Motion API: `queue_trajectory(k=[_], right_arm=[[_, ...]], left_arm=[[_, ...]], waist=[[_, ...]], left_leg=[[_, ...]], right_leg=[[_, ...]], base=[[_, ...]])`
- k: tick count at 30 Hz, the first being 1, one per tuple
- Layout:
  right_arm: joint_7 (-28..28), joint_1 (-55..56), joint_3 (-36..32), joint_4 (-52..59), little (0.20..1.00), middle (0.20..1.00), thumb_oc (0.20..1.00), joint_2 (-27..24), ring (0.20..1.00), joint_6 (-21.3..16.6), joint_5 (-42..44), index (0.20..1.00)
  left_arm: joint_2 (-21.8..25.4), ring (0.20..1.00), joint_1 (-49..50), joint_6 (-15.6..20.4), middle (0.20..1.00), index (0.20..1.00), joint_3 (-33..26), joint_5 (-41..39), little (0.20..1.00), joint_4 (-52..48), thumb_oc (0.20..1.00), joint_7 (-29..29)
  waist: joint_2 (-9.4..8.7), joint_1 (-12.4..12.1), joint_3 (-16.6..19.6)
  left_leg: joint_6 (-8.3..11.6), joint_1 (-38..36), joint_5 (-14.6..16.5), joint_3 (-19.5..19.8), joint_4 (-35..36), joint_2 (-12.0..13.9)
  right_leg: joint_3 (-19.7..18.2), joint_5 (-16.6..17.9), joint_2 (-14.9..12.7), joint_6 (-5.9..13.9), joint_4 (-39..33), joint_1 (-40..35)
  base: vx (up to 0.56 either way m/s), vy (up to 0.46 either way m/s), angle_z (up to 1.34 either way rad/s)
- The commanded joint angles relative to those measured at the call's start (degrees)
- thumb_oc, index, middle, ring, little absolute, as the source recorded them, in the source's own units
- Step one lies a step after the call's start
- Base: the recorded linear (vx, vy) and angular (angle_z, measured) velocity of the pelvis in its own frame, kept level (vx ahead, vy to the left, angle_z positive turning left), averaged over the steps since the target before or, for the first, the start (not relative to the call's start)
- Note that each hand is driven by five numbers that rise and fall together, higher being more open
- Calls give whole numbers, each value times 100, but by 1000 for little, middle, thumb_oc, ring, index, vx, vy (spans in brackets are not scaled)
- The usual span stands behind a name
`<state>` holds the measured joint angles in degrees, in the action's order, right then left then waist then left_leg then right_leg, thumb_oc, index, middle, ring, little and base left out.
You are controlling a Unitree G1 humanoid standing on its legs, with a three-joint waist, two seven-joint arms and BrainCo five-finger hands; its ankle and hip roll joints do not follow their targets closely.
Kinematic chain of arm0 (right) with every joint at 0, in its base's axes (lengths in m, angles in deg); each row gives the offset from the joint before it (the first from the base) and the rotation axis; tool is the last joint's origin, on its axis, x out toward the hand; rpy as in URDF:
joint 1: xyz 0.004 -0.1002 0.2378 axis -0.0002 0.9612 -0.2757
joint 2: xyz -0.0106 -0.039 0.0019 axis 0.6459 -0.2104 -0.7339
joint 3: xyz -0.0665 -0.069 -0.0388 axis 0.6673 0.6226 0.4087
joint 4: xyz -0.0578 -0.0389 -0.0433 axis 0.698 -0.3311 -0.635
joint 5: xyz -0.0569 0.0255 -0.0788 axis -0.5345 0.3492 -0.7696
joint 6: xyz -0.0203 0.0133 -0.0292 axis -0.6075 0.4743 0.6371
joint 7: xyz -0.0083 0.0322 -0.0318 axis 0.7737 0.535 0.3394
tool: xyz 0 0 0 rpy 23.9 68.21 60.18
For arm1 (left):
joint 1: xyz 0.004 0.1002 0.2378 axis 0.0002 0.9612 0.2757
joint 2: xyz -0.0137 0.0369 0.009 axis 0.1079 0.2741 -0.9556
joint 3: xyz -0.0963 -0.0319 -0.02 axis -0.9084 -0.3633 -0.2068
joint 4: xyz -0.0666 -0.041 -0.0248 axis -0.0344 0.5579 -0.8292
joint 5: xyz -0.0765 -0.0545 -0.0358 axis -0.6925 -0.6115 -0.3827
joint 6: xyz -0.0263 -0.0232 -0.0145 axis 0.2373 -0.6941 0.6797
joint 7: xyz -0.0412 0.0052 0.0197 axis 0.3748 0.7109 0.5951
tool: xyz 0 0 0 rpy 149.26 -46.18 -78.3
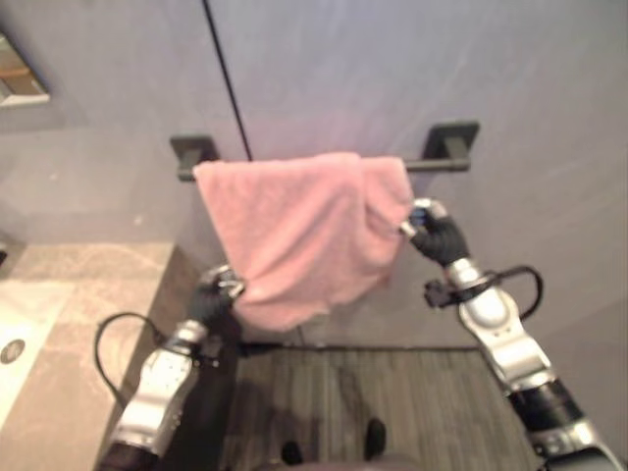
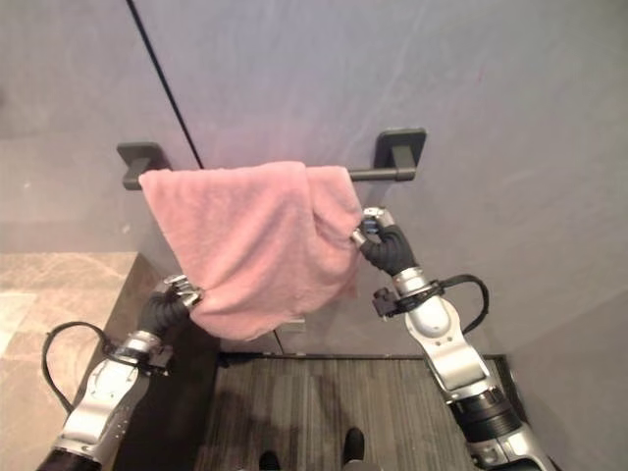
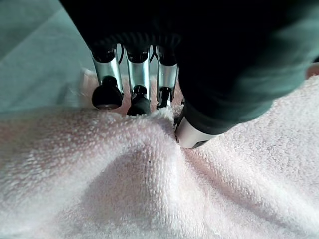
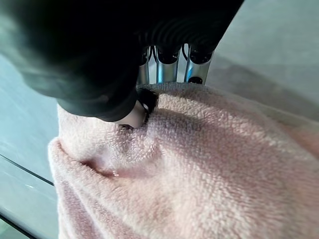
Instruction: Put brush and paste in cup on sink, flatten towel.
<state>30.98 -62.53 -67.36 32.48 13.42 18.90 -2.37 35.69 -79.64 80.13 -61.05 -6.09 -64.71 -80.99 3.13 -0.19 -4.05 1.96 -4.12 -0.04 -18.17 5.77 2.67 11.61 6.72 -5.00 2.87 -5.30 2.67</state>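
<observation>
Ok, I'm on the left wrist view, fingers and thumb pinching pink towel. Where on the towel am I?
Observer: The left hand pinches the towel at its lower left corner, below the rail.
Operator: And the other hand?
Observer: The right hand pinches the towel's right edge, just under the rail.
Operator: Is the towel flat?
Observer: No. The right side is bunched and folded over, and the bottom edge hangs slanted.

Black towel bar (image 2: pixel 392 173) on grey wall (image 2: pixel 471 88), stone countertop (image 1: pixel 88 324), dark striped floor (image 2: pixel 334 402)
</observation>
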Motion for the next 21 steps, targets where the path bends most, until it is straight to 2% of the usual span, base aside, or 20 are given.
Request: queue_trajectory(k=[1, 2, 3, 13, 16, 18, 21], right_arm=[[-4, -248, -62, -31, 200, 200, 200, 73, 200, -242, 175, 200], [-4, -249, -61, -32, 200, 200, 200, 73, 200, -242, 176, 200], [-49, -314, 24, -202, 1000, 1000, 1000, 107, 1000, -200, 126, 1000], [-226, -251, -102, -252, 1000, 1000, 1000, 77, 1000, -181, -41, 1000], [-334, -73, -248, -404, 1000, 1000, 1000, 39, 1000, -167, -172, 1000], [-409, 183, -454, -592, 1000, 1000, 1000, -8, 1000, -185, -194, 1000], [-436, 411, -572, -813, 1000, 1000, 1000, -2, 1000, -196, -159, 1000]], left_arm=[[298, 203, -127, 203, 203, 203, -13, -11, 203, 110, 203, 110], [297, 325, -127, 204, 325, 325, -13, -11, 325, 110, 325, 110], [266, 1000, -141, 173, 1000, 1000, -17, 191, 1000, 262, 1000, -38], [-116, 1000, -11, 174, 1000, 1000, -442, 374, 1000, 670, 1000, -465], [-233, 1000, 10, 151, 1000, 1000, -548, 655, 1000, 1092, 1000, -679], [-242, 1000, -1, 102, 1000, 1000, -501, 1119, 1000, 1565, 1000, -804], [-291, 1000, 3, 68, 1000, 1000, -469, 1202, 1000, 2003, 1000, -825]], waist=[[-227, -7, 145], [-227, -6, 145], [-202, -9, 171], [-161, -44, 245], [-167, -39, 256], [-157, 3, 264], [-152, 35, 268]], left_leg=[[42, -243, 313, 72, -77, 130], [42, -243, 312, 72, -77, 130], [75, -250, 263, 57, -77, 164], [150, -257, 160, 0, -77, 252], [168, -270, 143, -6, -77, 271], [180, -287, 136, -21, -77, 287], [189, -301, 127, -44, -77, 296]], right_leg=[[1, -308, -314, 343, 30, -407], [2, -308, -314, 343, 30, -407], [-7, -329, -283, 311, 30, -420], [0, -383, -235, 260, 30, -432], [17, -393, -215, 246, 30, -447], [15, -406, -202, 243, 30, -458], [14, -412, -193, 244, 30, -462]], base=[[-28, -71, 1], [-60, -120, 1], [-67, -117, 2], [-22, -45, 0], [-2, -23, 0], [4, -18, 1], [3, -11, 0]])
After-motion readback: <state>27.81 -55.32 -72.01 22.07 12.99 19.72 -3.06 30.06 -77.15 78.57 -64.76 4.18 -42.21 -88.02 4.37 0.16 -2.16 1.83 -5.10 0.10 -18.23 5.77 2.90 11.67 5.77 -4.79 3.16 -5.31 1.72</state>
